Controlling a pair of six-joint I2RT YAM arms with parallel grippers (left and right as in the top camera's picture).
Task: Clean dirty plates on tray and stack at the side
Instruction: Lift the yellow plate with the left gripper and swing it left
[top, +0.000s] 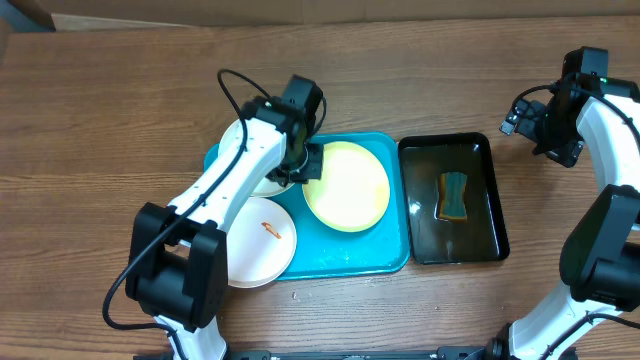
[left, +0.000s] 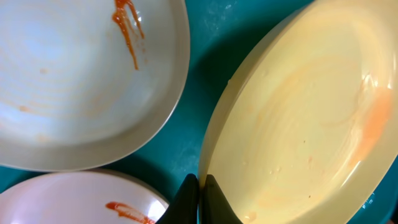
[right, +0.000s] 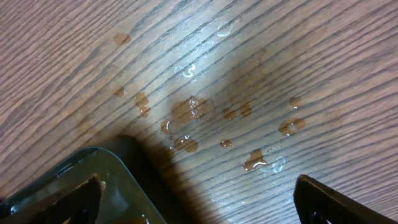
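Observation:
The turquoise tray (top: 345, 256) holds two white plates, and a plate with a yellow-green rim (top: 348, 188) is lifted above it. One white plate (top: 262, 240) lies at the front left with a red smear. The other (top: 232, 148) is partly hidden under my left arm. My left gripper (top: 306, 162) is shut on the left rim of the yellow-green plate (left: 298, 124), as the left wrist view (left: 200, 190) shows. That view also shows both smeared white plates (left: 81, 81) (left: 74, 199) and bare tray (left: 205, 74). My right gripper (top: 545, 125) is open and empty over the table (right: 199, 193).
A black tub (top: 450, 141) of water with a green sponge (top: 454, 195) stands right of the tray. Its corner shows in the right wrist view (right: 93, 180). Water drops (right: 193, 109) lie on the wooden table beside it.

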